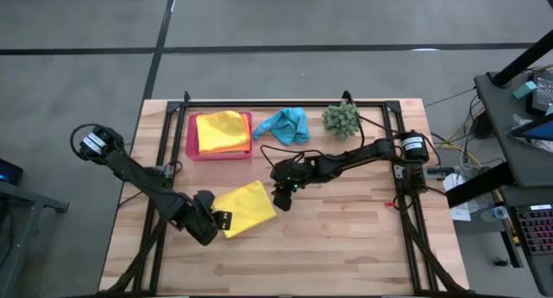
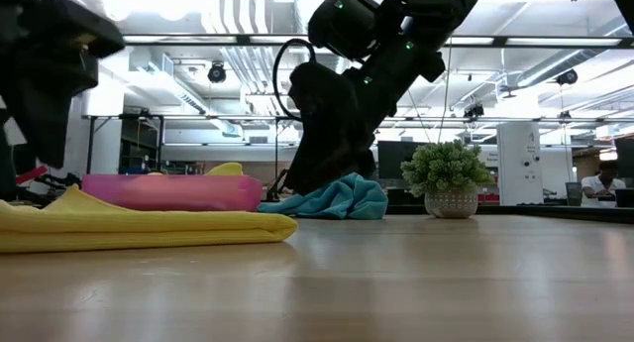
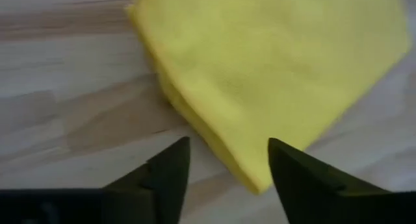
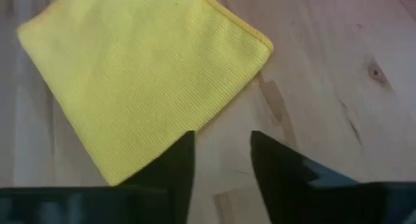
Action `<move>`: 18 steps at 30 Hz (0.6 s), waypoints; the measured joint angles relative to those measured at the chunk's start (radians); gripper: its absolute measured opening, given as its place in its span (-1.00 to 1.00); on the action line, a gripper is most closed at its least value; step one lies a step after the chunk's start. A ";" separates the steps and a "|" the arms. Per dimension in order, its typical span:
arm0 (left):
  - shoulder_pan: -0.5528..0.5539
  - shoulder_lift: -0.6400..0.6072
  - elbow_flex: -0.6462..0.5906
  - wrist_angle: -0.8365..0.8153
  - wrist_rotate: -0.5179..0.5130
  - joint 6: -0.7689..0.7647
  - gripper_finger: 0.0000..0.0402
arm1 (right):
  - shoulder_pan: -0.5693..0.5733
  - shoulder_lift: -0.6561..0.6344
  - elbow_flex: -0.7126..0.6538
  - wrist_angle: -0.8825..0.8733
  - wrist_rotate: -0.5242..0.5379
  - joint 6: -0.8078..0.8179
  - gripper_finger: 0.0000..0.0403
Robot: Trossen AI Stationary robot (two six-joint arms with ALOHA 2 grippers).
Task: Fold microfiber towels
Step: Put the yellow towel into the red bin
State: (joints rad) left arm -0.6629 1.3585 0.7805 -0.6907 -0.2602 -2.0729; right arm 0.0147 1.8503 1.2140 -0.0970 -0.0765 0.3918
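Observation:
A folded yellow towel (image 1: pixel 244 207) lies flat on the table's middle; it also shows in the low view (image 2: pixel 139 228). My left gripper (image 1: pixel 220 218) is open at its near left corner (image 3: pixel 250 175), which lies between the fingers (image 3: pixel 229 143). My right gripper (image 1: pixel 281 199) is open just off the towel's right edge (image 4: pixel 223 136). A second yellow towel (image 1: pixel 223 125) lies on an orange one (image 1: pixel 233 148) in the pink tray (image 1: pixel 192 142). A turquoise towel (image 1: pixel 285 125) lies crumpled beside the tray. The light green towel does not show.
A spiky green plant ball (image 1: pixel 341 118) stands at the far right of the turquoise towel. A black frame (image 1: pixel 285 102) runs along the table's far, left and right sides. Bare wood lies near the front edge (image 1: pixel 328 255).

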 joint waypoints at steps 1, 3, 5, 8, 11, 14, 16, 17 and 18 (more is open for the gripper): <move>0.002 -0.001 -0.004 -0.008 0.009 -0.005 0.01 | 0.000 0.000 -0.001 0.003 0.000 -0.007 -0.29; 0.006 0.000 -0.012 0.001 0.010 -0.014 0.14 | 0.000 0.000 -0.005 0.006 0.001 -0.010 -0.12; 0.016 0.005 -0.032 0.015 0.011 -0.021 0.23 | -0.002 0.003 -0.011 0.011 0.012 -0.008 0.03; 0.035 0.018 -0.079 0.096 -0.006 -0.024 0.27 | -0.004 0.017 -0.023 0.037 0.024 0.015 0.21; 0.057 0.026 -0.123 0.198 -0.011 -0.020 0.27 | -0.007 0.036 -0.040 0.101 0.018 0.064 0.34; 0.070 0.030 -0.165 0.285 -0.027 -0.016 0.27 | -0.007 0.061 -0.048 0.144 0.015 0.090 0.41; 0.072 0.028 -0.182 0.306 -0.031 -0.016 0.27 | -0.007 0.084 -0.044 0.148 0.003 0.105 0.43; 0.073 0.028 -0.188 0.315 -0.033 -0.015 0.27 | -0.009 0.093 -0.039 0.164 -0.011 0.110 0.44; 0.074 0.026 -0.196 0.325 -0.033 -0.016 0.27 | -0.008 0.105 -0.038 0.188 -0.041 0.119 0.44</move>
State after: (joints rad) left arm -0.5892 1.3849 0.5850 -0.3657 -0.2932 -2.0884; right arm 0.0063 1.9556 1.1759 0.0913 -0.1179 0.5107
